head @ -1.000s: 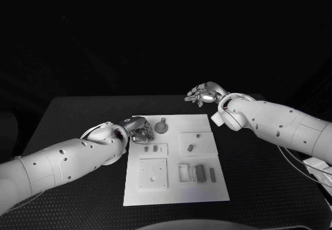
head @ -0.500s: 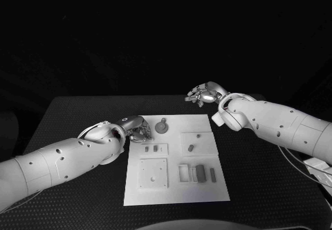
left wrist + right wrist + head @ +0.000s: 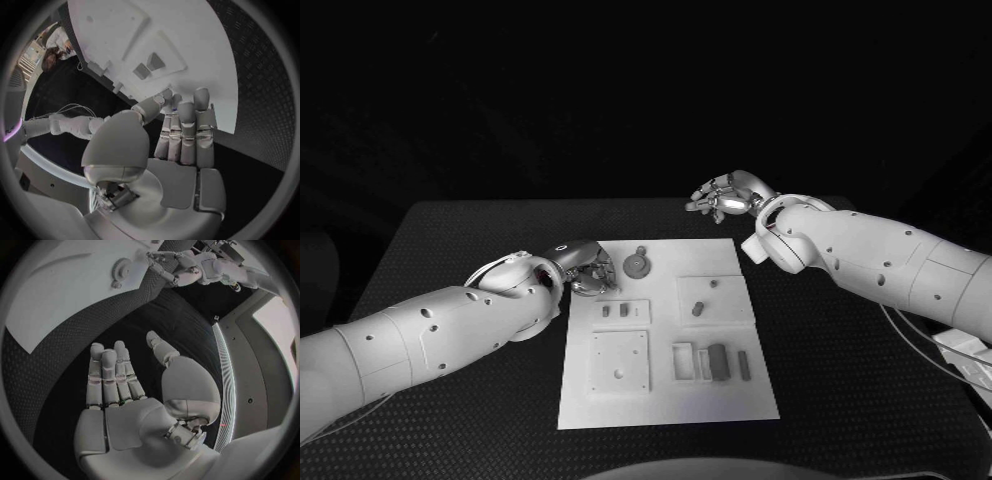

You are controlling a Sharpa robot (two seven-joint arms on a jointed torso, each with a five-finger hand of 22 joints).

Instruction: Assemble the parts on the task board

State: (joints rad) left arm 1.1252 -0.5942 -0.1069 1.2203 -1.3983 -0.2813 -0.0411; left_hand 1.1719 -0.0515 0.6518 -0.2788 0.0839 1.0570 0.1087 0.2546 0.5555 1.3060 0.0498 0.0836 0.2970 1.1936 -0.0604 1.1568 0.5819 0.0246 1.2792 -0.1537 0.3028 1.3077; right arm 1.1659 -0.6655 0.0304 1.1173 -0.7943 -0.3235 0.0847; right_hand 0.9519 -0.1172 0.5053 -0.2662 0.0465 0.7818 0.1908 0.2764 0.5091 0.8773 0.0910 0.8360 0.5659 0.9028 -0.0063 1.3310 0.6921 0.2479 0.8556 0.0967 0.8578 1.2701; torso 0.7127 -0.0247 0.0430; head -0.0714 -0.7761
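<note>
The left hand has edged a little farther from the round part over the last second; the right hand has not moved. The left hand now hovers at the board's far-left corner, fingers straight and apart, holding nothing. The right hand hangs beyond the board's far edge, fingers loosely spread, empty too. The round part lies flat near the board's far edge, just beside the left hand. It looks small, stiff and light, likely slippery; a pinch across its rim seems the surest hold.
</note>
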